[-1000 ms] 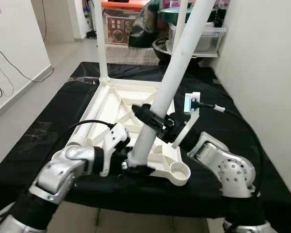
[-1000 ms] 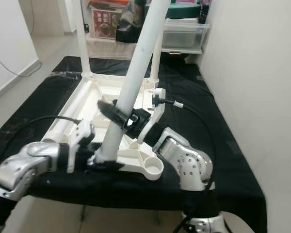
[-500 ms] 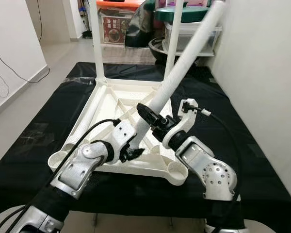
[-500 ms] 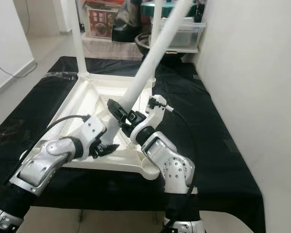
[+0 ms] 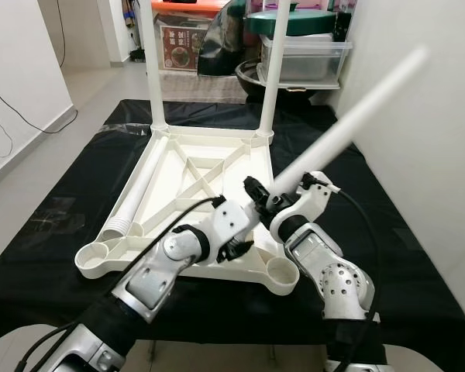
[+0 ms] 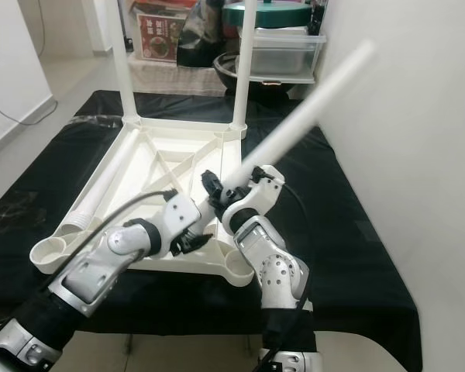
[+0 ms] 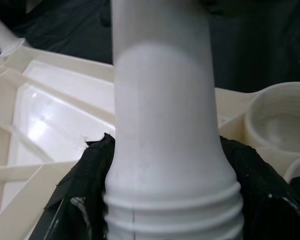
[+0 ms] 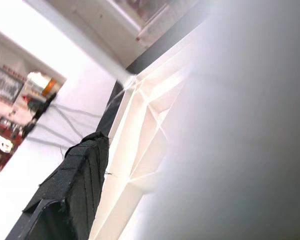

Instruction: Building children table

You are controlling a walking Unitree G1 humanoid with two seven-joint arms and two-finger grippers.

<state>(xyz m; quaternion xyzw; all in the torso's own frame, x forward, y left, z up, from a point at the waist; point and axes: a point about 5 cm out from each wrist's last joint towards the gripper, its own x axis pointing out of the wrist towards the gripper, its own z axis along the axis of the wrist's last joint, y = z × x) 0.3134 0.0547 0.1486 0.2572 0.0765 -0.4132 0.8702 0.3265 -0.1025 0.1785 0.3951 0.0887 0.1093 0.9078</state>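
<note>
An upside-down white plastic table top (image 5: 178,167) lies on the black cloth. Two white legs (image 5: 149,70) (image 5: 271,70) stand in its far corner sockets. A third leg (image 5: 136,198) lies along its left side. Both grippers hold a fourth leg (image 5: 349,128), blurred and leaning up to the right. My left gripper (image 5: 236,248) is shut on its threaded lower end (image 7: 175,210), just left of the empty near-right socket (image 5: 283,273). My right gripper (image 5: 260,195) is shut on the leg a little higher. The near-left socket (image 5: 93,256) is empty.
A white wall (image 5: 418,155) runs close along the right side of the black-clothed table (image 5: 54,217). Boxes and a clear storage bin (image 5: 302,58) stand beyond the far edge. Open floor (image 5: 31,155) lies to the left, with cables by the wall.
The held leg has tipped from steep to a lower lean toward the right. Its lower end and both grippers have shifted toward the near-right corner. The camera has moved too.
</note>
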